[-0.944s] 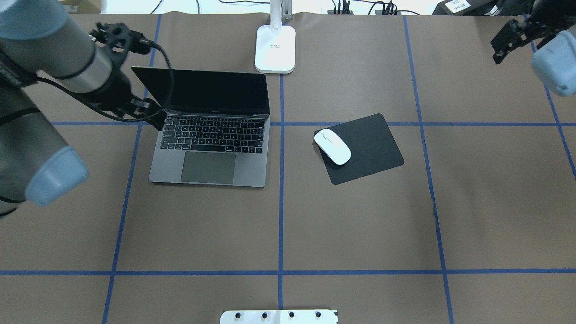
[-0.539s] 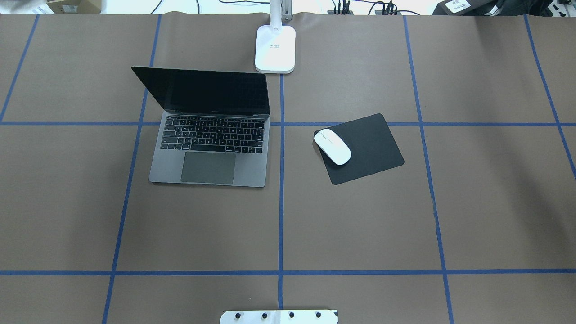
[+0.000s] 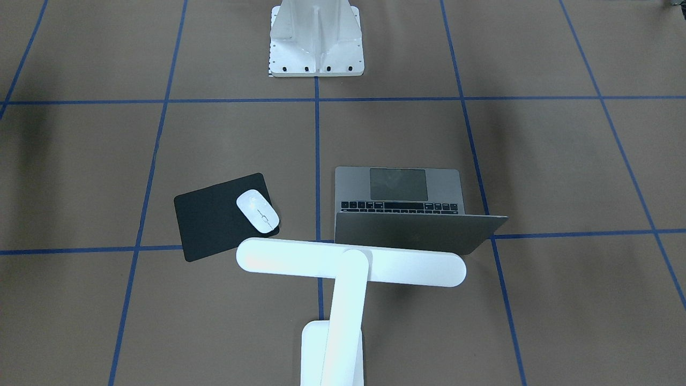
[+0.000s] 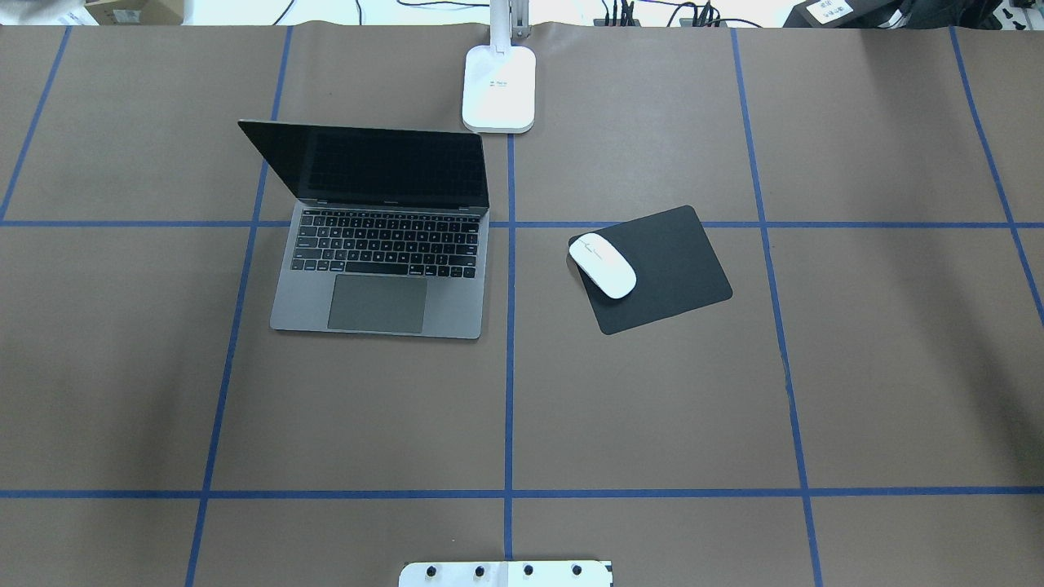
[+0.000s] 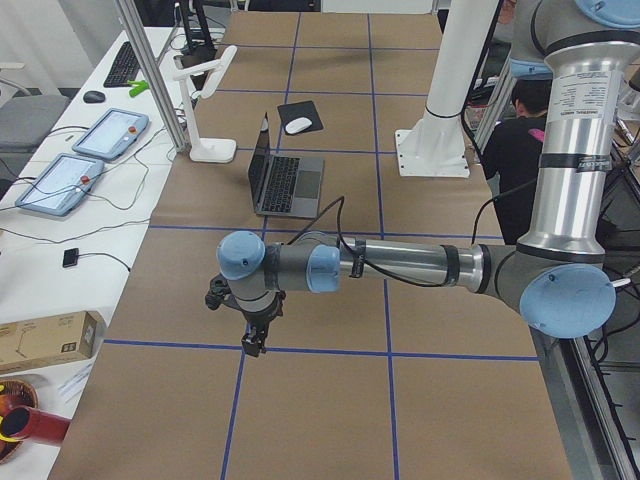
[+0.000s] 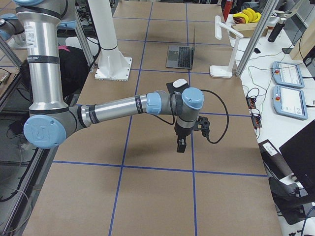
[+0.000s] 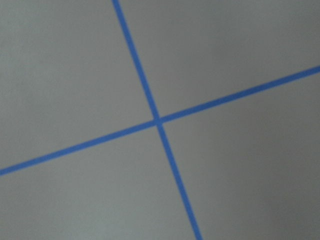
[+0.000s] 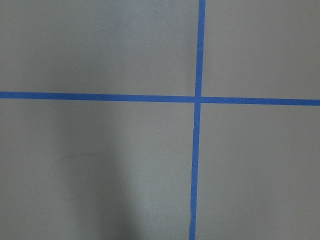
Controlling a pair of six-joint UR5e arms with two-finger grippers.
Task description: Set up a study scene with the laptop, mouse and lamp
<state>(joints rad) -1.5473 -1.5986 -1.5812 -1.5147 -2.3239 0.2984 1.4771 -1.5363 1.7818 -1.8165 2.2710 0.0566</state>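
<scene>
Laptop stands open on the brown table cover in the front-facing view, with the back of its lid toward the camera and its keys and trackpad beyond. Beside it the mouse lies on a black mouse pad, at the corner nearest the laptop. The lamp rises from the bottom edge, and its long bar head crosses in front of the foot of the lid. A white pedestal stands at the far end.

From overhead, the laptop sits left of the middle tape line, screen dark and keyboard toward the robot. The lamp's base rests at the far edge on that line. The pad and mouse lie right of the line, apart from the laptop.

In the left side view, the near arm reaches low across the table. The left gripper points down over bare paper by a tape line, well apart from the laptop. I cannot tell how far its fingers are parted.

In the right side view, the right gripper likewise hangs over bare paper, near the mouse pad's side of the table. Its opening cannot be told either.

Both wrist views show only brown paper and crossing blue tape, and the left one is blurred.
</scene>
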